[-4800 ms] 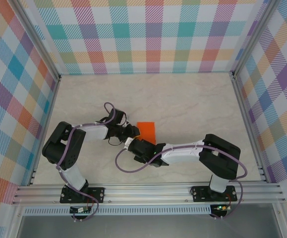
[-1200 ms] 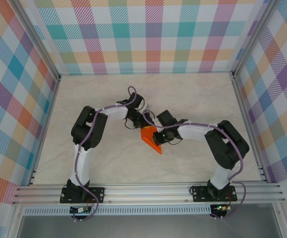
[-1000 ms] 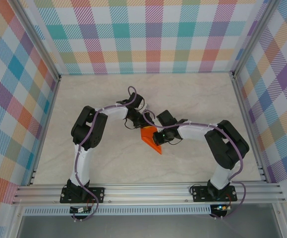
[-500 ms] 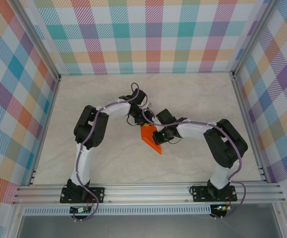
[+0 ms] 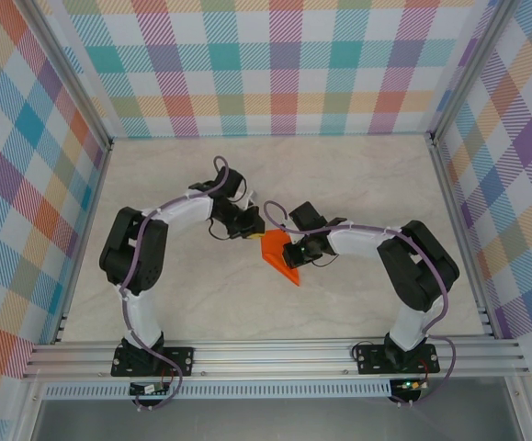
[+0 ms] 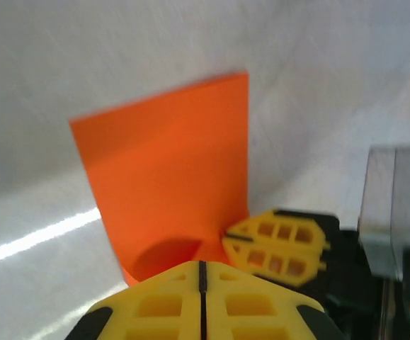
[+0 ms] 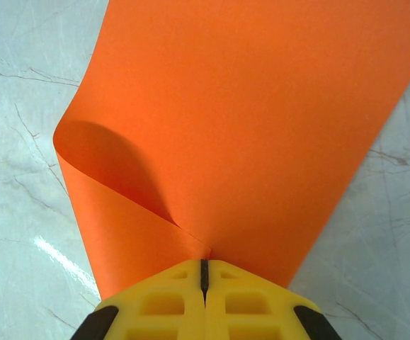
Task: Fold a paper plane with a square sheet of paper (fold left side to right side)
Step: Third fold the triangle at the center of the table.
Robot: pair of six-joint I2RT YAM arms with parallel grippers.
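— Right end effector (image 7: 203, 273) first: what did it have?

— Its fingers were pressed together on the square sheet of paper (image 7: 261, 127), pressing the curled-over flap down on it. From there the orange sheet fanned out ahead of the fingertips. One part lay over the desk (image 7: 20, 85), and the other curled over to the left of the tips in a soft, uncreased roll.

— And the left end effector (image 6: 201, 268)?

— Pressed together too. The sheet stood just ahead of its tips, and the right one's yellow fingers (image 6: 279, 244) were just beside them on the right. Whether it nipped the edge or merely touched it, I could not tell.

— How would the paper handle?

— Light and limp, I judged. It looked ready to sag wherever it was unsupported and to slide easily on the smooth desk. Any hard squeeze would likely leave a stray crease.

— Where to take hold, then?

— At a corner or along an edge, with a shallow pinch. One end effector should pin the sheet while the other carries the free side across. The roll would need pressing flat before the fold would stay.
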